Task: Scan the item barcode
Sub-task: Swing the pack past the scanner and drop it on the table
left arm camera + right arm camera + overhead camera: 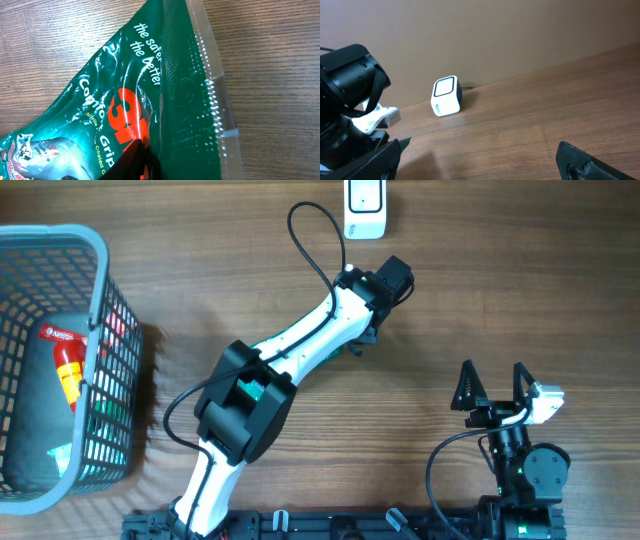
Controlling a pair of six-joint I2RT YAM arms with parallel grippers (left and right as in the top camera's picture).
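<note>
Directly beneath left hand (362,330): green packet (150,100).

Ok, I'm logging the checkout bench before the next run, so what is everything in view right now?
Table: one, brown wood, under everything.
Basket: one, pale blue, far left.
Container: one, red and yellow, lying in the basket; other contents unclear.
Scanner: one, white, top centre at the back edge.
Packet: one, glossy green, under the left arm's tip.
Left arm: one, white and black, stretched toward the scanner, hiding its claw.
Right claw: one, black, open, empty, lower right.
</note>
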